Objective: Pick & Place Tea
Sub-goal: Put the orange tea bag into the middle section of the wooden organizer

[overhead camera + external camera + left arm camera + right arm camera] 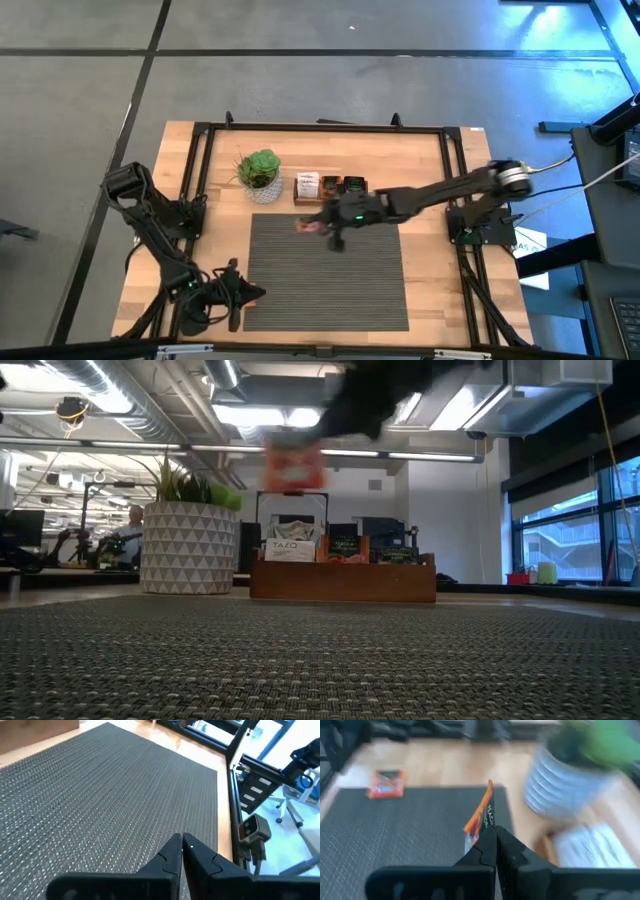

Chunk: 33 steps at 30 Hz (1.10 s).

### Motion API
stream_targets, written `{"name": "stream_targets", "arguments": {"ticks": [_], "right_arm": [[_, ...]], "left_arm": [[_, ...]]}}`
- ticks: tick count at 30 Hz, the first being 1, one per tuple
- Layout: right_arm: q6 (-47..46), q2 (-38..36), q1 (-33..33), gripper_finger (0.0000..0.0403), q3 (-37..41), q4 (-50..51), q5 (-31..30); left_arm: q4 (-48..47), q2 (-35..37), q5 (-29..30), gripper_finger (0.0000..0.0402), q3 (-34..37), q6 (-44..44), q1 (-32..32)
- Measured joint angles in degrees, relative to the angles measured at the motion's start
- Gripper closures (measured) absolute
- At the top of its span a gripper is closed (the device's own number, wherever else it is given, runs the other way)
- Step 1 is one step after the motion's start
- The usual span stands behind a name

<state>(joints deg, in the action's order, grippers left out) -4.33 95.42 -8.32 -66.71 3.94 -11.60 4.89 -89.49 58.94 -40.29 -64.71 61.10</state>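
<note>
right jaws pinch one orange sachet (481,817) above mat (320,290); left jaws closed, empty; second orange sachet (386,785) on mat

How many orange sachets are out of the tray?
2: one sachet pinched in the right hand above the mat, one sachet lying at the mat's edge by the left hand. Others may be hidden.

A grey mat (327,272) with thin woven stripes is laid on a light brown wooden table (430,165). An orange-red tea sachet (481,817) is seen at the black right gripper (495,836). The green plant (260,167) is kept in a white pot (187,548) (grey triangles all over). The tray (343,581) is brown.
</note>
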Motion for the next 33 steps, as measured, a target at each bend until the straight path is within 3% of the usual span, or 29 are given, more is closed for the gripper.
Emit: {"name": "stream_targets", "arguments": {"ticks": [7, 14, 21, 33], "right_arm": [[-0.41, -14.24, 0.48, 0.0402, 20.27, -11.28, -12.12], [5.65, -13.78, 3.80, 0.0401, 32.20, -29.19, -11.17], [12.76, -9.81, 8.40, 0.0400, 33.45, -34.12, -7.54], [21.22, -0.68, 10.75, 0.0399, 31.71, -37.89, -5.68]], "left_arm": [[0.11, 0.00, 0.05, 0.0390, 0.00, 0.01, -3.01], [0.11, 0.03, -2.37, 0.0393, -0.02, 1.45, -6.19], [1.38, 0.04, -7.92, 0.0391, -0.04, 1.46, -8.00], [1.41, 0.07, -9.15, 0.0390, -0.07, 1.46, -8.35]]}}
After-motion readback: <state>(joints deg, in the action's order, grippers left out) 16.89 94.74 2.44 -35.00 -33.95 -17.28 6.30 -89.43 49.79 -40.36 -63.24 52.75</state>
